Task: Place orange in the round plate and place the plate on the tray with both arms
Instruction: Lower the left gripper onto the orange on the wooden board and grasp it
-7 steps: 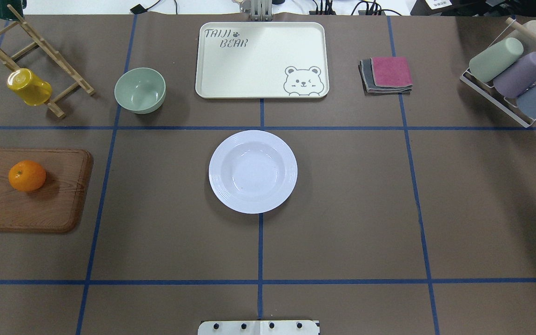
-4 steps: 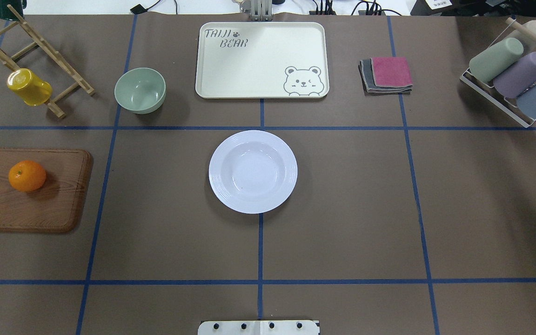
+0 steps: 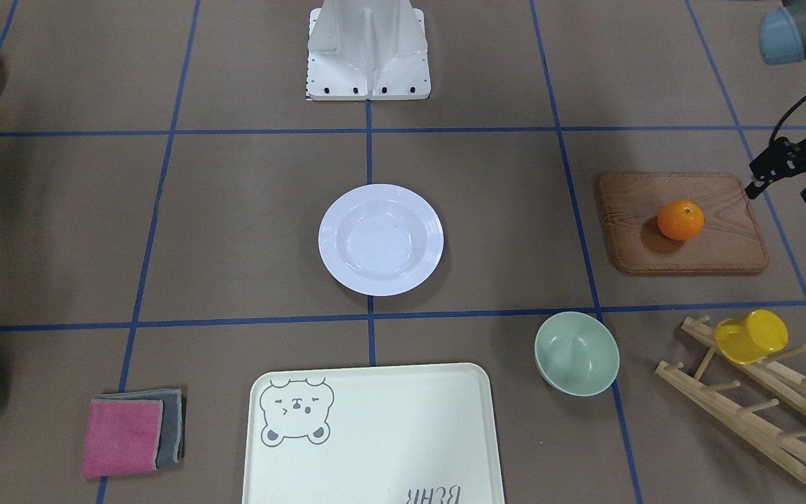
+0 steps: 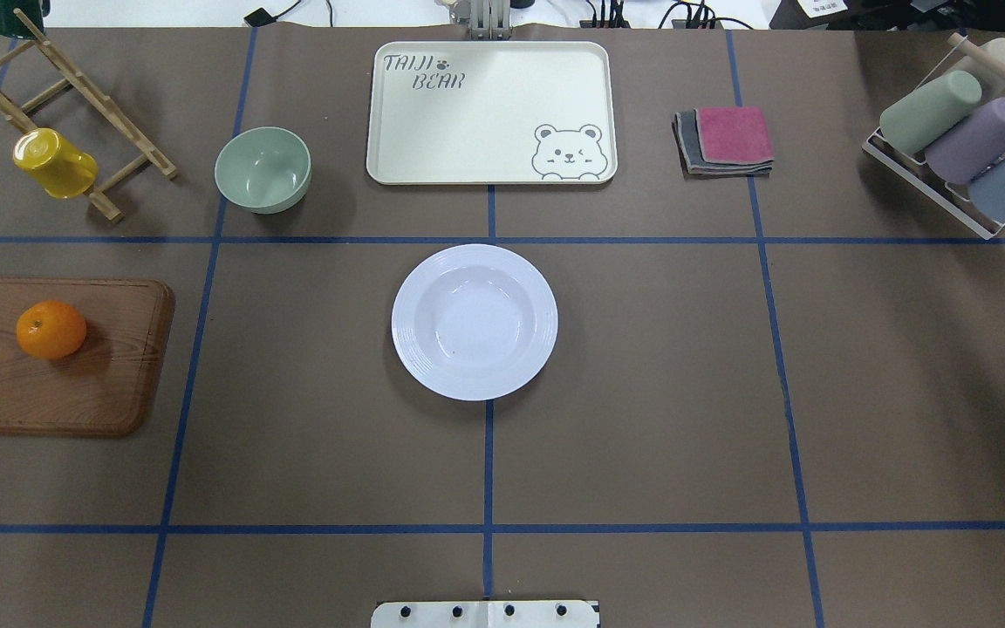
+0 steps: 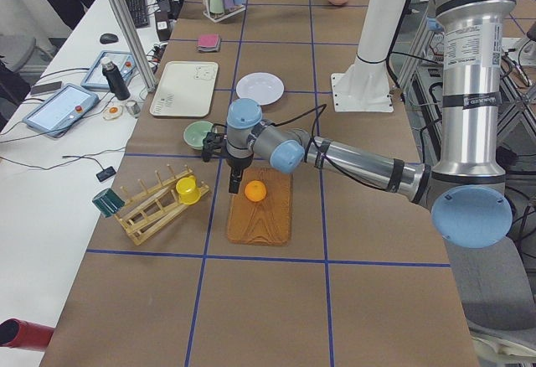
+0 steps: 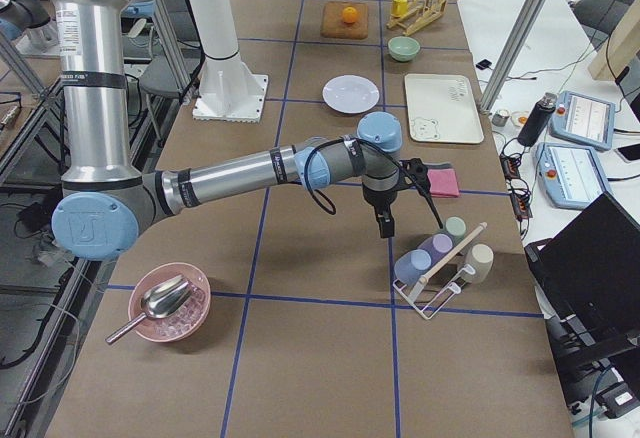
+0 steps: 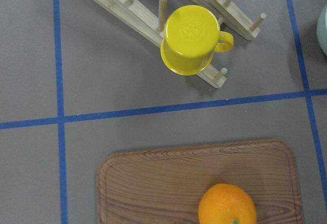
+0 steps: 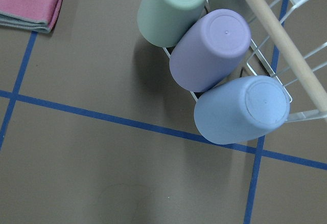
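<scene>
The orange (image 4: 51, 329) lies on a brown wooden board (image 4: 110, 384) at the table's left side. The white round plate (image 4: 474, 321) stands empty at the table's middle. Behind it lies the cream tray (image 4: 489, 112) with the bear drawing, also empty. My left gripper (image 3: 785, 183) hangs at the board's outer far corner, above and beside the orange (image 3: 680, 219); only part of it shows but it is open. The left wrist view has the orange (image 7: 227, 205) at its bottom edge. My right gripper (image 6: 385, 226) hovers by the cup rack, shown only from the side.
A pale green bowl (image 4: 263, 168) stands left of the tray. A yellow cup (image 4: 54, 162) hangs on a wooden rack (image 4: 84, 96) at far left. Folded cloths (image 4: 725, 139) lie right of the tray. A wire rack with four cups (image 4: 960, 139) stands at far right.
A black tip of the left gripper has come into the overhead view at its left edge, just beyond the board. The orange, plate and tray have not moved.
</scene>
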### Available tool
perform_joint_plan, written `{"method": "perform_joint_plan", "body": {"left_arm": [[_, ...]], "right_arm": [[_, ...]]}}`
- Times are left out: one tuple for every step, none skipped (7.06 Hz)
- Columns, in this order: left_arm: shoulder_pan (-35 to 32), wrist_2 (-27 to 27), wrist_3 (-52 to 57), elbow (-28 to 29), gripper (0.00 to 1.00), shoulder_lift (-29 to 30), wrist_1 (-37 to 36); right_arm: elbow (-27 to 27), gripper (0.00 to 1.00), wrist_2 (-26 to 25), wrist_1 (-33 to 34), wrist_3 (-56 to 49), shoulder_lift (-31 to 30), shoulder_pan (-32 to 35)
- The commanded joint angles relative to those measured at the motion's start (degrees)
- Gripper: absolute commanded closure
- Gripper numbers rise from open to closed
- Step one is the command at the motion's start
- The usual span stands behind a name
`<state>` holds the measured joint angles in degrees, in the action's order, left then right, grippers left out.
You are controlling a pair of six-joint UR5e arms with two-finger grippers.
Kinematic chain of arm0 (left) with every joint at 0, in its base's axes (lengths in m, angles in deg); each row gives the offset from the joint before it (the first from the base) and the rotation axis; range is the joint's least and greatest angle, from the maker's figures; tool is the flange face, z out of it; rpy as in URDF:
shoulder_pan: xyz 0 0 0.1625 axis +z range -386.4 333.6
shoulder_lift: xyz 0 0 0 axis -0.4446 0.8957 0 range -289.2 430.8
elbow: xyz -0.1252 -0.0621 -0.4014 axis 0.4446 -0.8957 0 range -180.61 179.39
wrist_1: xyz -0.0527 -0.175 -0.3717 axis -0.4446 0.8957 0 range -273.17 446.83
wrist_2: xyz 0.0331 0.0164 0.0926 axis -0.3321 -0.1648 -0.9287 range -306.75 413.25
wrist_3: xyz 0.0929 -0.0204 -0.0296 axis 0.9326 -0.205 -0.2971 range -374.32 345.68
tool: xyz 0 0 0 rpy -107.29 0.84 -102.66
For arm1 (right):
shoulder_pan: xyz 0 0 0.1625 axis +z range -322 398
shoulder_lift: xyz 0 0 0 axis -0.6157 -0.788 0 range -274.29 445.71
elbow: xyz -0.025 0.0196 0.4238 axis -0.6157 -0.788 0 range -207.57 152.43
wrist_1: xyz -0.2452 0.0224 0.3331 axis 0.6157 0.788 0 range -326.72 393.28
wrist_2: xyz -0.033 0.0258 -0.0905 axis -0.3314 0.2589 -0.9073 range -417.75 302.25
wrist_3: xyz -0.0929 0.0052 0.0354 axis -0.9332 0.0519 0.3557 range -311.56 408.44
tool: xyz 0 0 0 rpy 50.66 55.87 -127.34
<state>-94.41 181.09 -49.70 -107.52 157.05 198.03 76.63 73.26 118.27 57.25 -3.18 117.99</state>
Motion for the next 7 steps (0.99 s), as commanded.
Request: {"method": "perform_joint_plan", "body": {"left_arm": [[4.81,-2.86,-5.4,1.0,0.01,0.32,2.96],[5.16,-2.94,-5.4,1.09,0.01,0.32,2.96],[5.69,-3.03,-5.4,1.44,0.01,0.32,3.05],[6.48,-3.12,-5.4,1.62,0.01,0.24,3.05],[8.66,-5.64,-5.49,2.84,0.01,0.41,3.14],[10.68,-7.15,-6.44,3.55,0.01,0.59,3.57],[11.75,-7.16,-7.41,3.64,0.01,0.59,4.36]], "right_arm": [[-0.05,0.0,0.03,0.0,0.07,-0.23,-0.01],[-0.23,0.0,0.03,0.0,0.07,-0.23,-0.01],[-0.14,0.0,0.03,0.0,0.07,-0.31,-0.01],[-0.05,0.0,0.03,0.0,0.07,-0.4,-0.01],[-0.14,0.0,-0.05,0.0,0.07,-0.4,-0.01],[-0.14,0.0,-0.06,0.0,0.07,-0.4,-0.01],[-0.14,0.0,-0.06,0.0,0.07,-0.4,-0.01]]}}
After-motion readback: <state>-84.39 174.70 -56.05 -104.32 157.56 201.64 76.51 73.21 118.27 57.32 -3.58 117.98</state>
